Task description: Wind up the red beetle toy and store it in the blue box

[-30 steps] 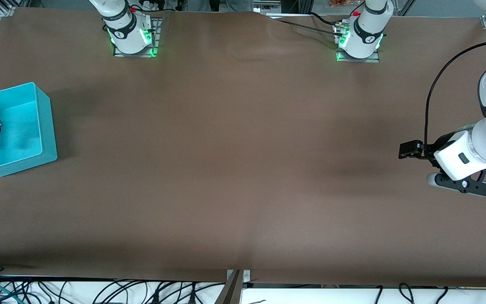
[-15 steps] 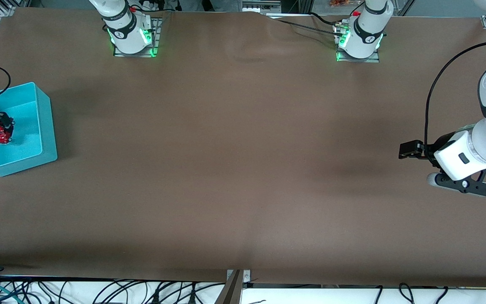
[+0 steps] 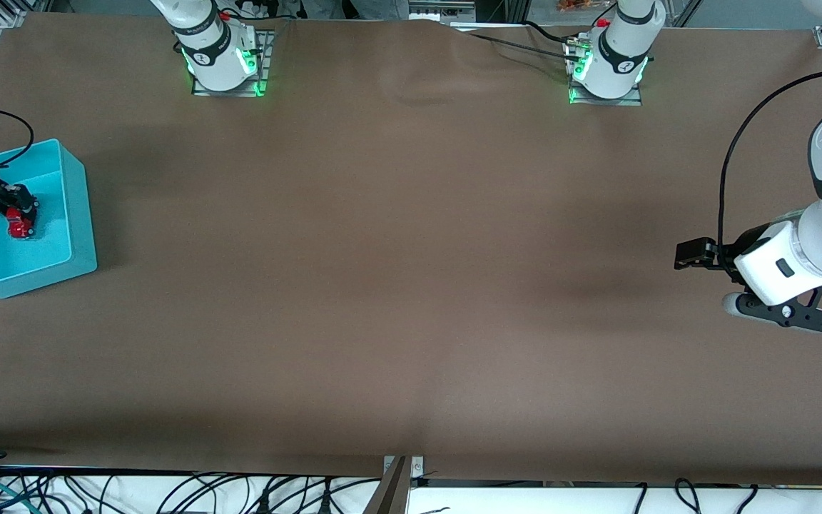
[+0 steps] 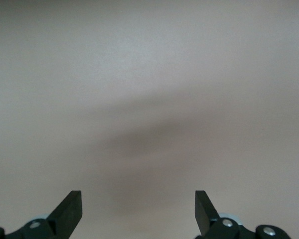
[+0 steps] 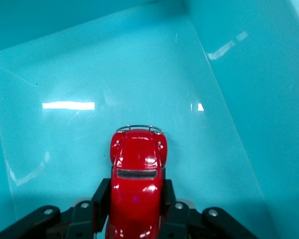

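A red toy car was held inside a blue box.

The big brown table (image 3: 411, 285) was the largest thing. The blue box (image 3: 72, 207) sat on it at the right arm's end of the table. The left claw (image 3: 693, 253) hung over the bare table at the left arm's end, waiting, with its two fingers (image 4: 70, 211) spread wide and nothing between them. The right claw (image 3: 15, 210) was down inside the blue box, with its fingers (image 5: 97, 199) squeezed on the sides of the little red toy car (image 5: 137, 184). The car's nose pointed out past the fingers, over the box's shiny floor.
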